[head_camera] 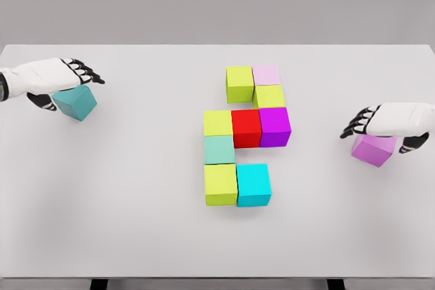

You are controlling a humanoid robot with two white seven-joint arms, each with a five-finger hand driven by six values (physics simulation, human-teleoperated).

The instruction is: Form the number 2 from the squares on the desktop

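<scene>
Several cubes lie joined in the middle of the white table point(136, 202). The top row is a lime cube point(240, 83) and a pale pink cube point(266, 75), with another lime cube point(270, 96) under the pink one. Below run a lime cube point(217, 123), a red cube point(246, 128) and a purple cube point(274, 126). A mint cube point(219, 149) sits under those, then a lime cube point(221, 184) and a cyan cube point(253, 184). At the far left, my left hand point(66, 86) is open over a tilted teal cube point(76, 102). At the far right, my right hand point(378, 134) is open over a tilted magenta cube point(373, 150).
The table's far edge runs along the top against a grey wall. Its front edge is near the bottom of the picture, with dark legs showing below. Bare tabletop lies between each hand and the central cubes.
</scene>
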